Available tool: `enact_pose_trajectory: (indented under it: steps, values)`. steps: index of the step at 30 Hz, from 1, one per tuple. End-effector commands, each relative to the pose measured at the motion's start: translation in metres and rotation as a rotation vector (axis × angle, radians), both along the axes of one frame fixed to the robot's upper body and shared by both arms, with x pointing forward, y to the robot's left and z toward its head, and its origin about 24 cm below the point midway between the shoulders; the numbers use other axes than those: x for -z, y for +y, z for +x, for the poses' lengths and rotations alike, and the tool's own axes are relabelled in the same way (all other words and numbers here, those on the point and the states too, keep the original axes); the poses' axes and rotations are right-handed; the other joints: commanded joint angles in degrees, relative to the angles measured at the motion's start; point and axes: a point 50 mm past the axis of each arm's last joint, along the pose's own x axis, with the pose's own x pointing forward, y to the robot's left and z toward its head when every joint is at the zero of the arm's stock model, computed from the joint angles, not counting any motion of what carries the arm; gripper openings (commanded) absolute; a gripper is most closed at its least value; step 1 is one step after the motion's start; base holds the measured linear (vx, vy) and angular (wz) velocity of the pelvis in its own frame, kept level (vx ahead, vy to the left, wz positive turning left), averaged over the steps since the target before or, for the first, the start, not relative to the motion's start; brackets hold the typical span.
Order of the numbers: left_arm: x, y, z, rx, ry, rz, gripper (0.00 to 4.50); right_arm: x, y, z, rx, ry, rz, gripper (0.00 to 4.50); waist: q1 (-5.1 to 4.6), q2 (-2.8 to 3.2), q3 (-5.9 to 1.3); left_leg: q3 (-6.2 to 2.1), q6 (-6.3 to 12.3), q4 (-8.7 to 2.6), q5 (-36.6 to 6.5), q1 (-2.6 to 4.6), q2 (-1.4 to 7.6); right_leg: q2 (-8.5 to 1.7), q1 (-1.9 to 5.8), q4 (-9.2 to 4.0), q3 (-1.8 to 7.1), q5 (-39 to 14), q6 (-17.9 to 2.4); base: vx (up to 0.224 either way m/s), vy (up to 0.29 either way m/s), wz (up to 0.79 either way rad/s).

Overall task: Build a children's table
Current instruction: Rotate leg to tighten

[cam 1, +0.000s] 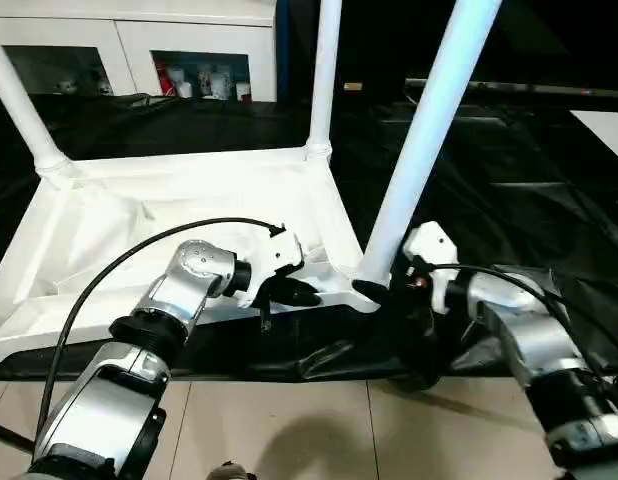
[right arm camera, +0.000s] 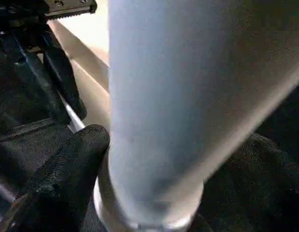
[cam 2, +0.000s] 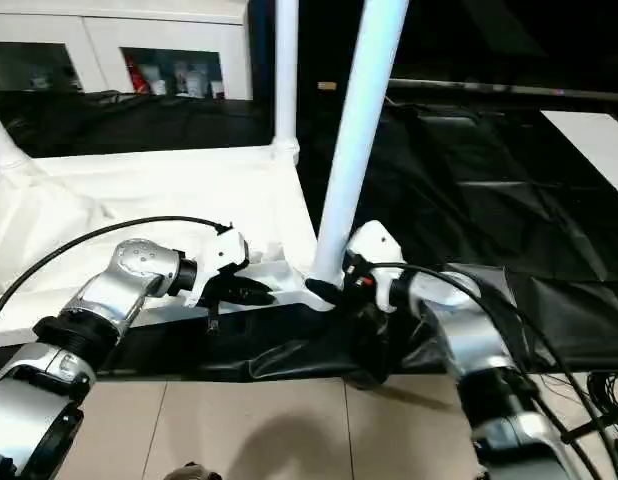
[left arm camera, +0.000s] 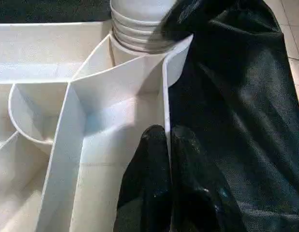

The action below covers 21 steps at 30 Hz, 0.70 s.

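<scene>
Pinching the top's (cam 1: 189,215) rim with my left gripper (cam 1: 292,293), I'm clamping my right gripper (cam 1: 381,291) around the leg (cam 1: 424,140).

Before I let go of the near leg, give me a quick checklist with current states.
1. Right end effector closed around near leg at its base: ok.
2. Left end effector pinching the table top's near edge wall: ok.
3. Near leg fully seated in its corner socket: cannot tell.
4. Near leg upright: not ok, it leans.
5. Far-right leg in its corner: ok.
</scene>
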Motion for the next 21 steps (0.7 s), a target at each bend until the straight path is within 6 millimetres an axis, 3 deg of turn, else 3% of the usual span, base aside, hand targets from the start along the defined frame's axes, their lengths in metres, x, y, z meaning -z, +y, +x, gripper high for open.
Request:
enact_pose_trajectory:
  steps: [1,6,21]
  values:
    - [0.0085,-0.0037,-0.0065,0.031,0.043,-0.004,0.01,-0.0016,0.0006,0.0026,-0.019,-0.005,-0.019,4.04,-0.14,-1.02,-3.78,-0.46,2.84,-3.57,-9.09,0.52,1.37,-4.34,2.71,-4.49,2.33,-7.88,-11.99,0.000,0.000,0.00]
    - [0.0082,-0.0021,-0.0056,0.020,0.037,0.001,0.01,0.0025,0.0024,0.0031,-0.034,0.011,-0.019,4.04,-0.12,-0.99,-3.73,-0.42,2.89,-3.58,-9.60,0.57,1.36,-4.40,2.68,-4.61,2.30,-8.54,-12.07,0.000,0.000,0.00]
    - [0.0097,0.0003,-0.0059,0.013,0.044,0.010,0.00,0.0057,0.0055,0.0059,-0.038,0.036,0.048,2.82,-0.21,-0.88,-3.74,-0.44,2.67,-3.63,-10.05,0.57,1.42,-4.41,2.68,-4.61,2.32,-8.85,-12.31,0.000,0.000,0.00]
